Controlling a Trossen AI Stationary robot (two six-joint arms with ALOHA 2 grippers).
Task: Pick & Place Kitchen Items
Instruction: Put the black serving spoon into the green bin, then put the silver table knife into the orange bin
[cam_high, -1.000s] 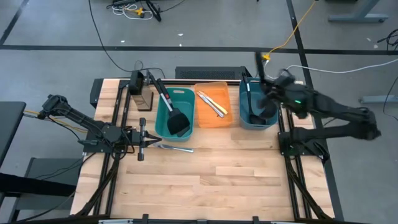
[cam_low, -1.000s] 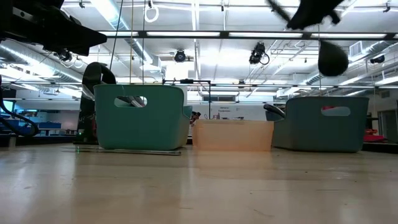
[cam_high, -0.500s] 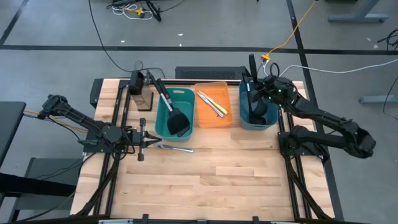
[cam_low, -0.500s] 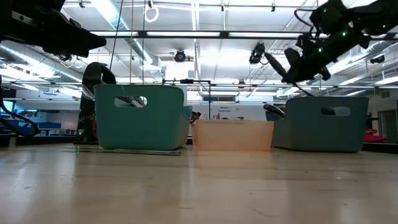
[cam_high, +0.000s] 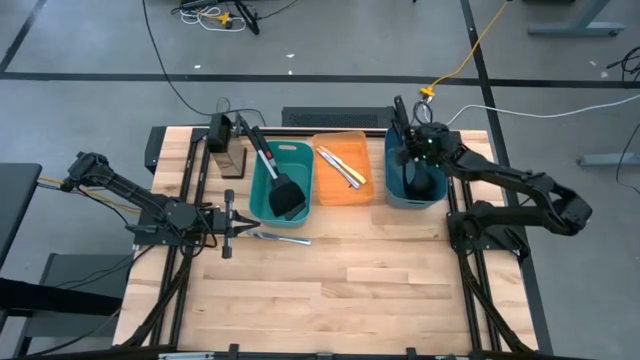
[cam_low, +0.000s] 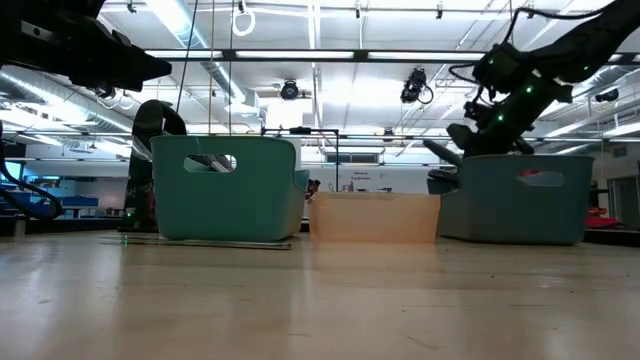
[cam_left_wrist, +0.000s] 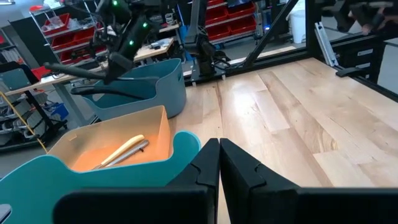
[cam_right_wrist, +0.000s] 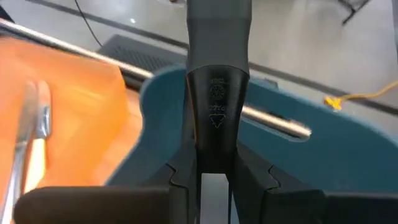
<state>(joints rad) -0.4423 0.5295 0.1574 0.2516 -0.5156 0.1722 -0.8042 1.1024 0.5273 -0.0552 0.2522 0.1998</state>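
Note:
My right gripper (cam_high: 408, 142) hangs over the far left part of the blue bin (cam_high: 437, 190), shut on a black ladle's handle (cam_right_wrist: 214, 81). The handle's free end (cam_high: 398, 106) sticks out toward the table's far edge; the bowl end is hidden behind the bin's wall. Another black ladle (cam_low: 441, 183) leans on that bin's rim. Black spatulas (cam_high: 285, 193) lie in the teal bin (cam_high: 258, 185), and small knives (cam_high: 342, 166) lie in the orange bin (cam_high: 340, 197). A silver knife (cam_high: 282, 237) lies flat on the table just past my left gripper (cam_high: 238, 226), which is shut. My right gripper pinches the ladle's dark handle (cam_right_wrist: 214, 134) between its two fingers (cam_right_wrist: 185, 163), part-way along its length. The fingers slant down from the table's right side. The handle rises tilted past them toward the far edge, and its lower part goes down into the blue bin, out of sight.
The three bins stand in a row along the table's far side. A black box (cam_high: 222, 150) sits at the far left beside the teal bin. The near half of the wooden table (cam_high: 340, 290) is bare boards.
My right gripper has come down and toward the table's left over the blue bin, tipping downward, still shut on the ladle. The ladle's bowl, which hung clear above the bin, has sunk behind the bin's wall.

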